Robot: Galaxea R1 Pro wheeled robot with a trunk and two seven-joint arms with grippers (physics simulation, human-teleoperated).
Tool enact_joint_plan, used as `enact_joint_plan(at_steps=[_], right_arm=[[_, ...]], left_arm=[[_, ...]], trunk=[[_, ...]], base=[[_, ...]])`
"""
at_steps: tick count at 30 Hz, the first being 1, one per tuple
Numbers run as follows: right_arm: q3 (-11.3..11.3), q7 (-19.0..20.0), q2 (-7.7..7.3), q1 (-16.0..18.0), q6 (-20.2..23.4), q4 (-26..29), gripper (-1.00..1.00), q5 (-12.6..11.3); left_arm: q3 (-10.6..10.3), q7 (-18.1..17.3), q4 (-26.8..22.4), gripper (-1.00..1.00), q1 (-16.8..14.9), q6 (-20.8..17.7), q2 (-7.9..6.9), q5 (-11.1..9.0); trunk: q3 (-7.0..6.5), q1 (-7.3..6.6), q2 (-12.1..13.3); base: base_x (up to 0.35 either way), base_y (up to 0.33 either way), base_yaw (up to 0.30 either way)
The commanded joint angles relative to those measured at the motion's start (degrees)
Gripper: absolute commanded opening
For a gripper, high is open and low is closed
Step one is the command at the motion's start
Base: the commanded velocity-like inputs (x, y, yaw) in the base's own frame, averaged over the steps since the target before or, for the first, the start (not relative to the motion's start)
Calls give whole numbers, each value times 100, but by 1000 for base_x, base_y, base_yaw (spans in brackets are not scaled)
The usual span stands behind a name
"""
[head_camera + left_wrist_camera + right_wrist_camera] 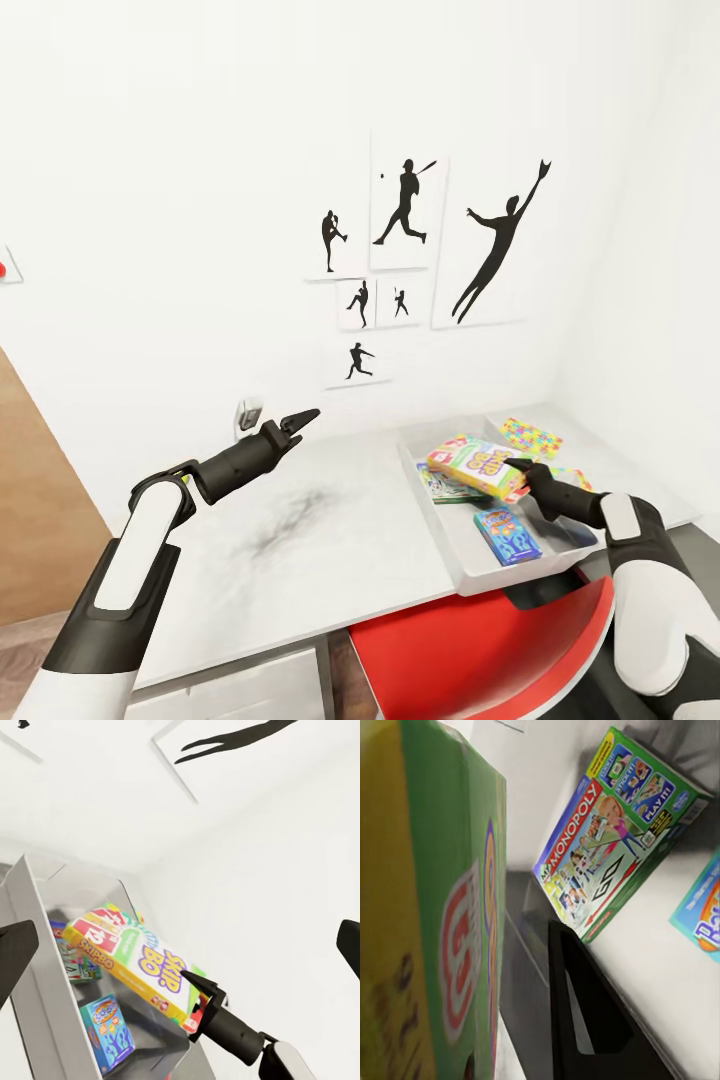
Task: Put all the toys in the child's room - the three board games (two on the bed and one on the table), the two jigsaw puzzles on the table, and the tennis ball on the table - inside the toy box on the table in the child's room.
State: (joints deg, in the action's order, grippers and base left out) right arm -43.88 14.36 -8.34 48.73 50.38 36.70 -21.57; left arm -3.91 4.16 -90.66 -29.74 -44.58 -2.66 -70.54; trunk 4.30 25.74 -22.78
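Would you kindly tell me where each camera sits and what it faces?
Head view: on the head, looking down over the table and toy box; both arms show, left claw, right claw.
Left wrist view: near the left claw, facing the toy box; the right claw shows.
Right wrist view: near the right claw, facing into the box at the Monopoly box.
All share the Skip-Bo box.

— What colours did the Skip-Bo box between the right gripper's jaws show?
— Yellow, green and red, with purple letters.
— And just beyond those jaws?
— The Monopoly box was white and green, the small box blue, the toy box light grey, the jigsaw puzzle multicoloured.
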Motion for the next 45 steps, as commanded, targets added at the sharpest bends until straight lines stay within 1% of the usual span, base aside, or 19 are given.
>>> enact_joint_plan(at_steps=[1,7,10,13,16,21,27,35,45], right_arm=[[-81,26,4,10,25,0,-100,23],[-478,4,3,12,-8,-4,-100,27],[-578,-47,1,13,-17,-4,-100,28],[-629,-204,7,16,-24,-5,-100,26],[-661,-440,13,21,-79,-3,-100,-3],[-676,-572,19,32,-212,-4,-100,-120],[-678,-619,24,39,-278,-9,-100,-216],[-675,-632,25,47,-343,-13,-100,-255],[-669,-632,41,51,-467,-8,-100,-296]], left_arm=[[-4,43,-4,100,-6,-12,-4,-54],[-4,46,-4,100,-6,-11,-1,-51],[-4,48,-4,100,-6,-13,1,-51],[-4,49,-4,100,-6,-14,2,-52],[-4,45,-4,100,-6,-15,2,-58],[-4,43,-4,100,-6,-14,-2,-61],[-4,42,-4,100,-6,-15,-5,-62],[-4,40,-4,100,-6,-15,1,-70],[-6,38,-4,100,-6,-15,4,-73]], trunk=[[13,4,-14],[13,4,-14],[13,4,-14],[13,4,-14],[14,4,-14],[24,4,-14],[51,4,-14],[110,4,-14],[134,4,-14]], base=[[0,0,0],[0,0,0],[0,0,0],[0,0,0],[0,0,0],[0,0,0],[0,0,0],[0,0,0],[0,0,0]])
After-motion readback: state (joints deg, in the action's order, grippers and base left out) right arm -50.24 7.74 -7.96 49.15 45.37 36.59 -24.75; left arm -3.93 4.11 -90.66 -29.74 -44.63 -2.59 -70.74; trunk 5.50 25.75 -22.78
